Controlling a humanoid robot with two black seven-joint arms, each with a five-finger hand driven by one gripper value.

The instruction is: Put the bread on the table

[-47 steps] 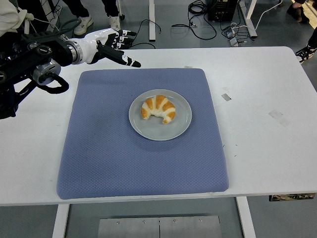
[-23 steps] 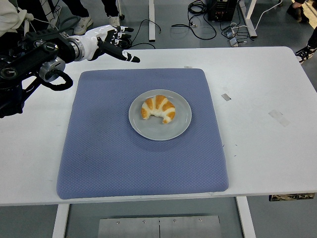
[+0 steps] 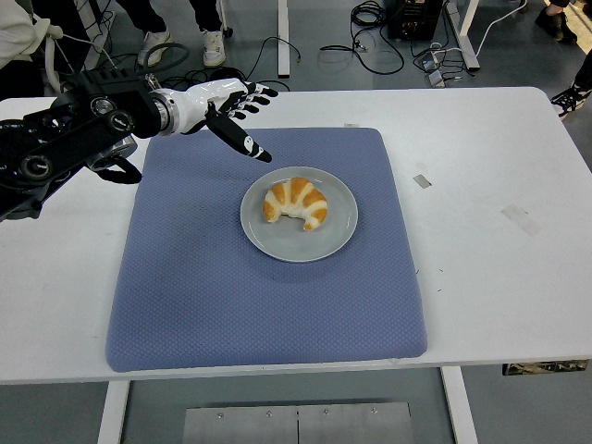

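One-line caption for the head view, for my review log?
Left hand, fingers spread, reaches over the blue mat toward a croissant on a grey plate.

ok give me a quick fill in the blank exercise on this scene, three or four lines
1. The croissant lies on a grey ____.
2. The plate sits on a ____ mat.
3. The left hand holds ____, fingers spread.
4. The mat lies on a ____ table.

Missing words: plate; blue; nothing; white
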